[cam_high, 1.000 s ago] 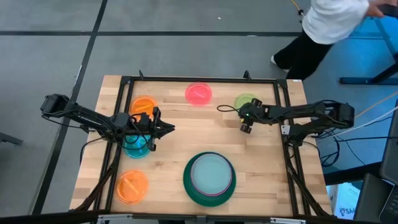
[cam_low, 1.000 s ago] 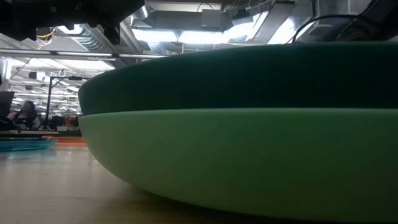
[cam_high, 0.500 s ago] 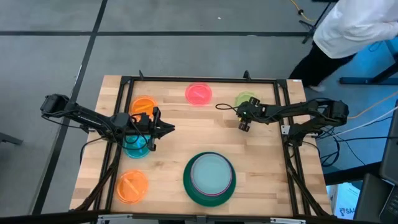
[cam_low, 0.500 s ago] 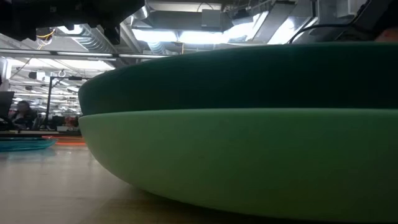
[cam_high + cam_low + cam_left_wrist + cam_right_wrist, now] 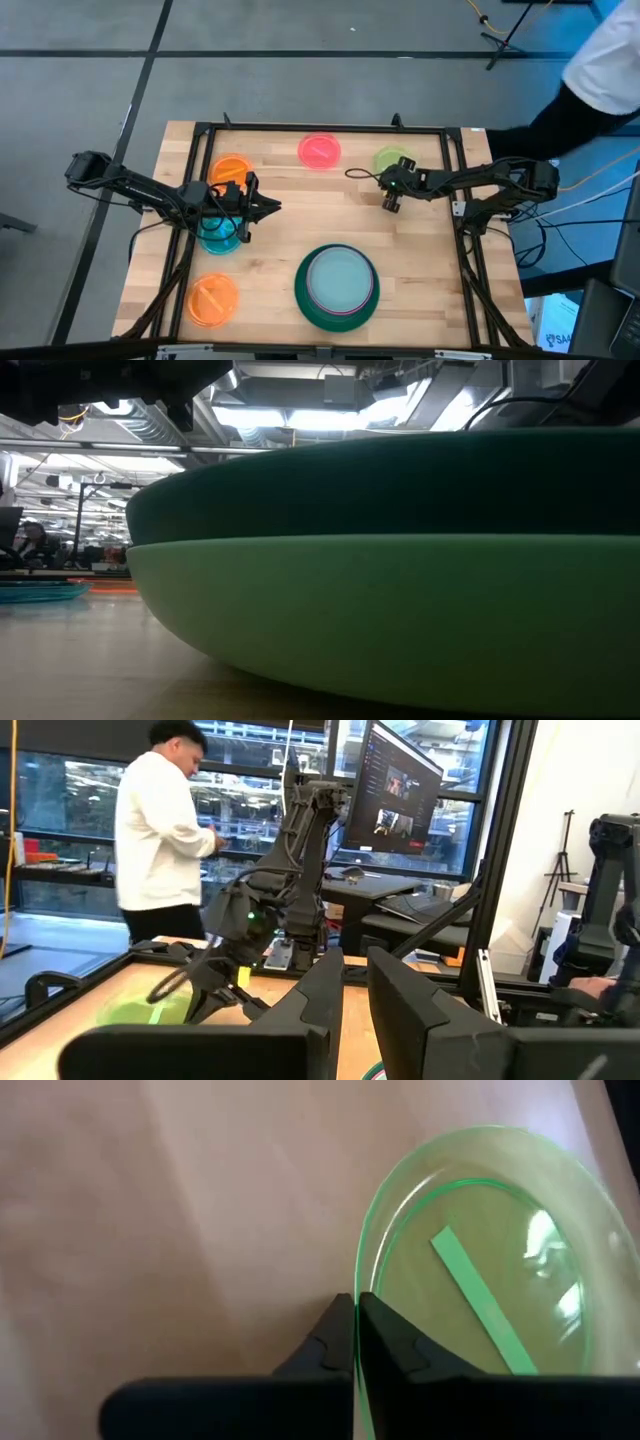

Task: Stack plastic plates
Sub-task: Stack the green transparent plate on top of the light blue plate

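Now pinching: lime plate (image 5: 480,1270), rim caught between the closed fingers of the right gripper (image 5: 355,1325); pick-up beginning.

Over the last second the right gripper (image 5: 392,196) is edging slightly left and toward the table's far edge and settling at the lime plate's (image 5: 392,160) near edge; judged ready for lifting toward the stack; the dark green plate (image 5: 337,287) near the front edge is holding the nested larger plates, a pale grey-blue one uppermost; pink-red plate (image 5: 319,150), two orange plates (image 5: 230,168) (image 5: 212,298) and teal plate (image 5: 218,233) are lying loose and empty on the table (image 5: 290,215); the left gripper (image 5: 262,207) is waiting beside the teal plate, fingers parted; a person (image 5: 600,80) is walking off past the far right corner.
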Tool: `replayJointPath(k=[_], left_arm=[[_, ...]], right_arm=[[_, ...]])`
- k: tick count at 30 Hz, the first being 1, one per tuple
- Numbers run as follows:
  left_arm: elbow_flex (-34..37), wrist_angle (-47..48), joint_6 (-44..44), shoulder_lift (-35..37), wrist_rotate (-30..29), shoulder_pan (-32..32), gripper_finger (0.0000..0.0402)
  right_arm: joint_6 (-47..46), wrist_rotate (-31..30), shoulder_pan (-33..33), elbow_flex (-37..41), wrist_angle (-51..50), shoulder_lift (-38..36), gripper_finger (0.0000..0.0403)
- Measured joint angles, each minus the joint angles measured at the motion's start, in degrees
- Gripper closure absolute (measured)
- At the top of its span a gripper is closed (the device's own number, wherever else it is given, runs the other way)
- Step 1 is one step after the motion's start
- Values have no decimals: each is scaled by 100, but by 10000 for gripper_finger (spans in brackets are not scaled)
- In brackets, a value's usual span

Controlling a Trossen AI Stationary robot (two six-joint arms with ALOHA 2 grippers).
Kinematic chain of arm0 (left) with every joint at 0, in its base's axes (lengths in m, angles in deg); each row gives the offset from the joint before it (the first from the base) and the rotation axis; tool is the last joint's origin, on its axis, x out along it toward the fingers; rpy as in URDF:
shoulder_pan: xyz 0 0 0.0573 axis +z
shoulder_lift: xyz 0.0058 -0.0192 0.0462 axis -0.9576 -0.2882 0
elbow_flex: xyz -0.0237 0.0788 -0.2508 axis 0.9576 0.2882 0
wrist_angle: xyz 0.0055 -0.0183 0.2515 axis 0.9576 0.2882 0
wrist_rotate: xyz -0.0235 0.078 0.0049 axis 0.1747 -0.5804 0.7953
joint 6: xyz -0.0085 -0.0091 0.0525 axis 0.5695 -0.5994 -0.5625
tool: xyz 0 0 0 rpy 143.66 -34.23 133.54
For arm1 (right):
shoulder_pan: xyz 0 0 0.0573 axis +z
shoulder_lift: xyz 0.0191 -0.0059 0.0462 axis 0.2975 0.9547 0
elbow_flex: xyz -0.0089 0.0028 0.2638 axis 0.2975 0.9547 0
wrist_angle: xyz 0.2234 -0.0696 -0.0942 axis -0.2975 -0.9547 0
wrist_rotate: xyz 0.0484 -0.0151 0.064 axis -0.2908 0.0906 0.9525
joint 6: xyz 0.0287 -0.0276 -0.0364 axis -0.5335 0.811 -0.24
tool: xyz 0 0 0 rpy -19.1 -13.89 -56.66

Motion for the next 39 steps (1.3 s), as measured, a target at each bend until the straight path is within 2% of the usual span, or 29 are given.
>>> replayJointPath(k=[12,18,21,30,39], left_arm=[[0,1,2,0,-132,0,359],[0,3,3,0,-130,0,359],[0,3,4,0,-130,0,359],[0,1,15,0,-126,0,359],[0,0,31,0,-124,0,359]], right_arm=[[-5,-95,1351,-438,8,1,402],[-20,-121,2268,-956,-182,1,402],[-34,-326,2758,-1195,-213,-1,402],[-43,-329,4036,-1582,-39,-5,402],[-30,411,4848,-1584,894,-5,402]])
